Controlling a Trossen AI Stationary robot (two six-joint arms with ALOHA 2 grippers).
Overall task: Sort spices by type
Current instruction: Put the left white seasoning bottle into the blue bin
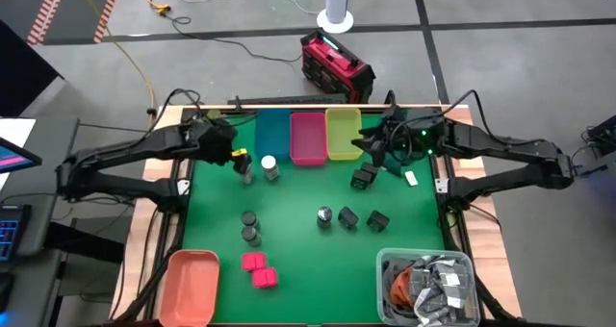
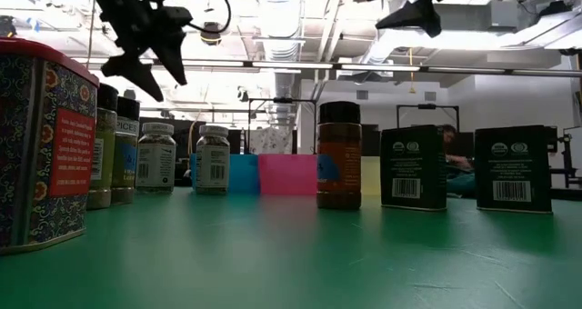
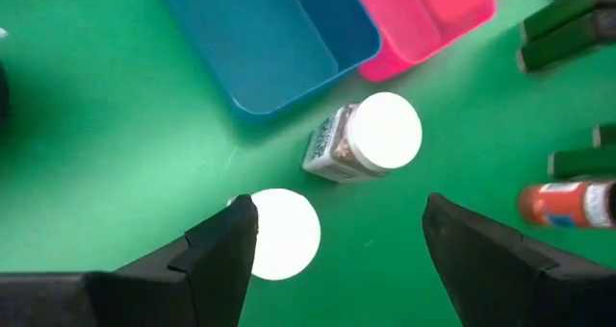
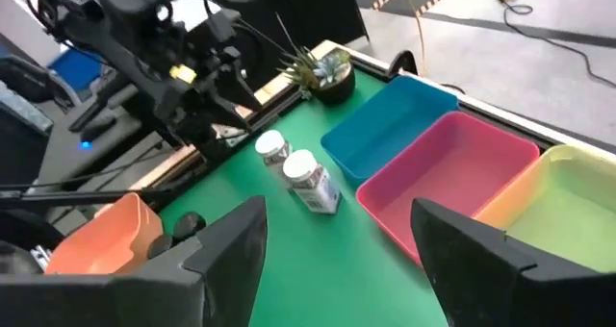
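Note:
Two white-capped jars stand upright on the green mat just in front of the blue bin. They also show in the left wrist view. My left gripper hovers open above them, touching nothing. My right gripper is open and empty, high above the mat near the yellow bin. Three dark-capped jars, four black boxes and two pink blocks stand on the mat.
A pink bin sits between the blue and yellow bins at the far edge. An orange bin is at the near left. A clear container with grey packets and orange cord is at the near right. A small plant stands at the far left corner.

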